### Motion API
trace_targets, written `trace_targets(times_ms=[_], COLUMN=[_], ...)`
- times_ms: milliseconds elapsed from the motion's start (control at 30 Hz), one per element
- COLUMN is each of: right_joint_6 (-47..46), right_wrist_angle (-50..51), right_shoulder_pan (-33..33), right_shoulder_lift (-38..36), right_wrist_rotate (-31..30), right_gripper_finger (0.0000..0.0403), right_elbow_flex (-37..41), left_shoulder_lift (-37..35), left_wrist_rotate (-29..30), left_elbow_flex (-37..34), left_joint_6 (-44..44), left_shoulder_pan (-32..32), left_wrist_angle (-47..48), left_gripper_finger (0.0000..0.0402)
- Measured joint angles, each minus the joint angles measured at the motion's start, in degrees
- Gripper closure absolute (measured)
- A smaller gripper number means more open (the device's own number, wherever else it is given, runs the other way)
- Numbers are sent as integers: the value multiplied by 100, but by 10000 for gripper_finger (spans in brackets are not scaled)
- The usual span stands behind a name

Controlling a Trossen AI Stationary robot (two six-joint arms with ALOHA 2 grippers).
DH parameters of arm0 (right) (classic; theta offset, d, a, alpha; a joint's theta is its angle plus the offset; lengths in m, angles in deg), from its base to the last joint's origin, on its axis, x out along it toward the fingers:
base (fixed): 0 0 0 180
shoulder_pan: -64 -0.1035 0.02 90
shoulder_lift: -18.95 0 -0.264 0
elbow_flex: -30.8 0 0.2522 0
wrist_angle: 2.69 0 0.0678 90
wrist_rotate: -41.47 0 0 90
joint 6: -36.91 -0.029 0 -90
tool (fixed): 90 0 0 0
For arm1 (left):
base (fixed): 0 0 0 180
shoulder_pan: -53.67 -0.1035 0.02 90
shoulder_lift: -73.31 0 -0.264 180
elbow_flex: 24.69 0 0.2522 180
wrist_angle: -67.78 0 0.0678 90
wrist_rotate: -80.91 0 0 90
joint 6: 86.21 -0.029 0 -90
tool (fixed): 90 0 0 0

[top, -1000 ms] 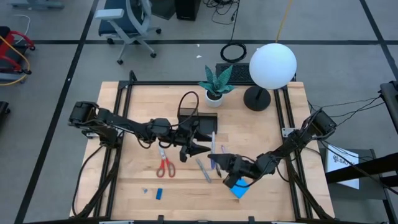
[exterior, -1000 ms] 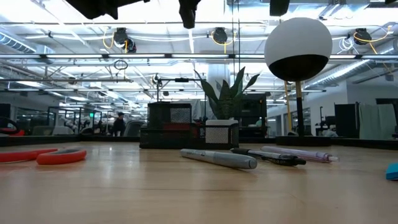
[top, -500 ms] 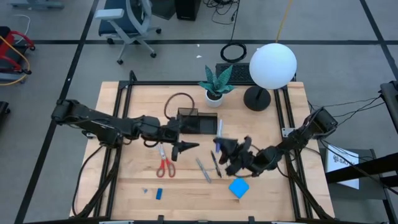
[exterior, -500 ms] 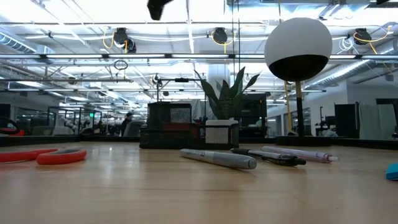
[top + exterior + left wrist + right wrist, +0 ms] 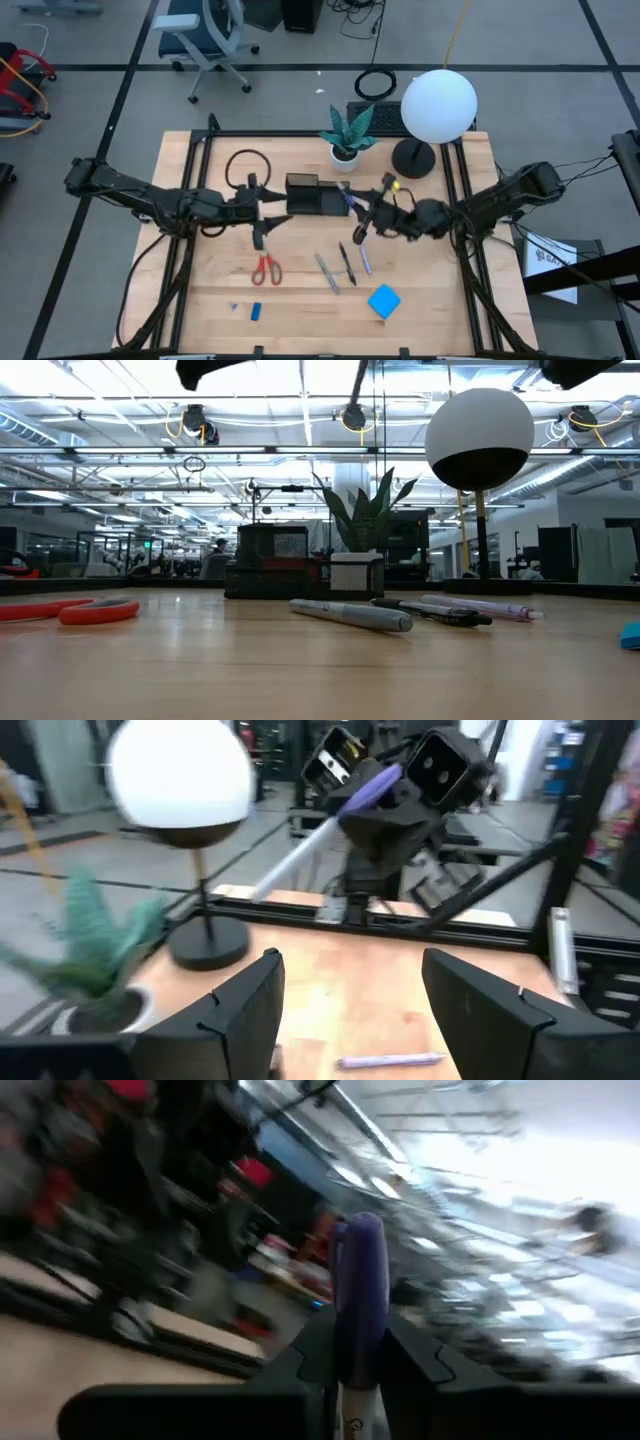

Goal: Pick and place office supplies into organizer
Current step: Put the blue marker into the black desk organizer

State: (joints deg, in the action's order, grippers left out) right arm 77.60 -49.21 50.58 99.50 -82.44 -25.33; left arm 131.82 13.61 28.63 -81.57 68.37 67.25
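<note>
Right wrist view: pen (image 5: pixel 358 1295) lettering unreadable.

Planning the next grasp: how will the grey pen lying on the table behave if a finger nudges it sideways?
The grey pen looks round and slim, so it would probably roll. It seems rigid and light. The black pen lies close beside it, so a rolling push might knock that too.

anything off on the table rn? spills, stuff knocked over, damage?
Nothing stands out. Scissors, three pens, blue pad and small blue piece lie flat on the table, unsorted. Organizer and plant pot stand upright. Right claw holds a purple-capped pen over the organizer; left claw is open, empty.
</note>
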Motion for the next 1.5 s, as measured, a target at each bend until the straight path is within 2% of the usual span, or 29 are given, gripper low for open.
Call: trace_targets(times_ms=[200,467,800,1033,1500], right_joint_6=[-1782,-2953,-3531,-3597,-3771], right_wrist_angle=[608,431,39,535,537], right_shoulder_pan=[1114,2272,2830,2841,2898], right_shoulder_lift=[-37,500,1474,2035,2570], right_wrist_rotate=[1755,3073,3842,3871,3994], right_gripper_finger=[363,363,363,363,363], right_elbow_flex=[13,11,-350,-794,-850], left_shoulder_lift=[-251,-222,-222,-222,-220], left_wrist_rotate=[100,96,-60,-224,-226], left_elbow_flex=[-381,-436,-436,-434,-432], left_joint_6=[0,-310,-430,-408,-372], left_shoulder_pan=[4,-111,-464,-505,-505], left_wrist_angle=[-496,-662,-656,-625,-612], left_gripper_finger=[156,156,156,156,156])
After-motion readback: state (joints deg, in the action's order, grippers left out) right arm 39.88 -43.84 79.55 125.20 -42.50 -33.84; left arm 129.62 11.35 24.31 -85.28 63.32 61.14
